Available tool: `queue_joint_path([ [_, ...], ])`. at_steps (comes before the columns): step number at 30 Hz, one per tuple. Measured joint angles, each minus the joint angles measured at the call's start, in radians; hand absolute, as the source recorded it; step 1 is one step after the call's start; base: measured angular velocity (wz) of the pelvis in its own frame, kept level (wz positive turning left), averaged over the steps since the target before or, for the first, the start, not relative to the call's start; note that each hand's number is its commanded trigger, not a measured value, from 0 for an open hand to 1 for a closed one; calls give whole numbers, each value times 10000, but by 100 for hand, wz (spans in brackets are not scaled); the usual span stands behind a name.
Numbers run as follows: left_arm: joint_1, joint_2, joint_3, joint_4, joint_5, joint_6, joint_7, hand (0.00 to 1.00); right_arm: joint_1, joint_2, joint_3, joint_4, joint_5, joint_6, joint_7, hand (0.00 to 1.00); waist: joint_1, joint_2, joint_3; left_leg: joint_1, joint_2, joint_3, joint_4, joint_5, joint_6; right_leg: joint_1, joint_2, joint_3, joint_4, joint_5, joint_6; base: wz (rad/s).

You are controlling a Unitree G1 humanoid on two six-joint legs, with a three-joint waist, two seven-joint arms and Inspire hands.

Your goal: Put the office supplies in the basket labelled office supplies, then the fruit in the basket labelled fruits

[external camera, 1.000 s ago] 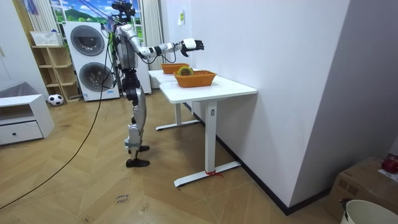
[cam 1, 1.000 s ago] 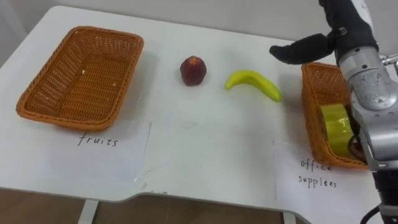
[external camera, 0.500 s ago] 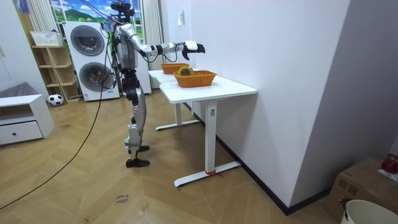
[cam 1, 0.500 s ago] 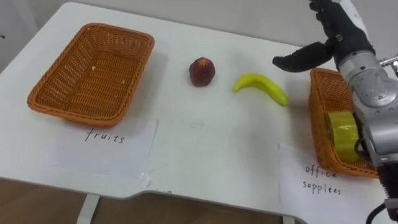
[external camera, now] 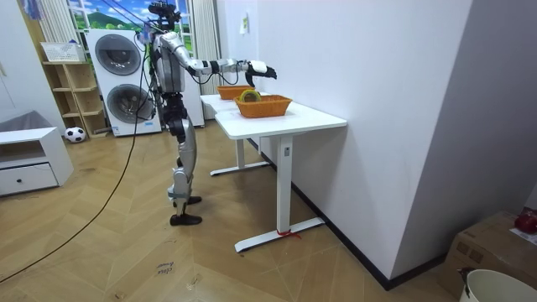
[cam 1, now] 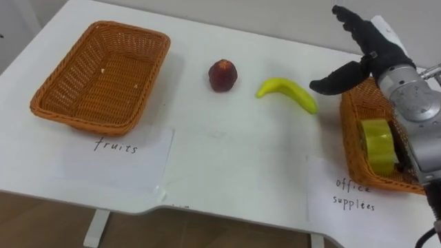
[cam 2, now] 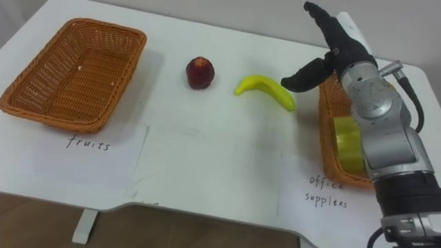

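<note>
A yellow banana [cam 1: 288, 94] and a dark red apple [cam 1: 222, 74] lie on the white table [cam 1: 227, 158]. An empty wicker basket [cam 1: 103, 76] stands at the left above a paper reading "fruits" [cam 1: 116, 146]. At the right another wicker basket [cam 1: 375, 148] holds a yellow tape roll [cam 1: 377, 145], above a paper reading "office supplies" [cam 1: 355, 194]. My right hand [cam 1: 364, 55] hovers open, fingers spread, over that basket's far corner, just right of the banana and apart from it. In the room view I stand at the table's long side with the right arm [external camera: 222, 65] stretched over it.
The table's front edge [cam 1: 207, 217] runs close below the papers. A wall borders the table's far side. In the room view washing machines [external camera: 122, 80] stand behind me and wood floor lies around the table.
My right hand has sunk lower and moved slightly right, toward the office basket's far corner. The eye views shifted a little. The fruit and baskets stayed put.
</note>
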Motion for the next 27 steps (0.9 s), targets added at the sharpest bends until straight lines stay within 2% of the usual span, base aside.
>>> queue_joint_path([
  [5, -70, 31, 0, 90, -1, 75, -55, 0, -79, -9, 199, 293, 31, 6, 283, 0, 45, 0, 0, -3, 1, -27, -9, 0, 1, -1, -5, -14, -2, -1, -1, 1],
  [9, -354, 154, -173, 387, 0, 70, -60, 0, -179, -15, 319, 593, -166, -7, 283, 0, 234, -74, -7, -124, -2, -87, 13, 5, -2, -104, -20, 1, 12, -41, -48, 4],
  [15, -422, 170, -207, 543, 11, 60, -76, 0, -526, -14, 692, 1300, -695, -43, 271, 0, 335, -270, 87, -313, -11, -206, 66, 40, -22, -219, -19, -48, 7, -43, -53, 5],
  [17, -470, 183, -219, 624, 6, 55, -145, 0, -618, -15, 770, 1423, -799, -43, 266, 0, 358, -343, 91, -458, -14, -253, 131, 47, -28, -306, -13, -60, 0, -42, -53, 8],
  [22, -816, 431, -1011, 719, -12, 52, -200, 0, -1369, -38, 1873, 2161, -1129, -53, 25, 0, 446, -424, 94, -831, -11, -262, 283, 62, -52, -610, -3, -148, 18, -32, -70, 1],
  [27, -993, 606, -1087, 731, -8, -55, -210, 0, -1480, -39, 2261, 2228, -1168, -121, -141, 0, 551, -474, 91, -899, -7, -278, 288, 63, -53, -663, -9, -255, 19, -31, -71, 2],
])
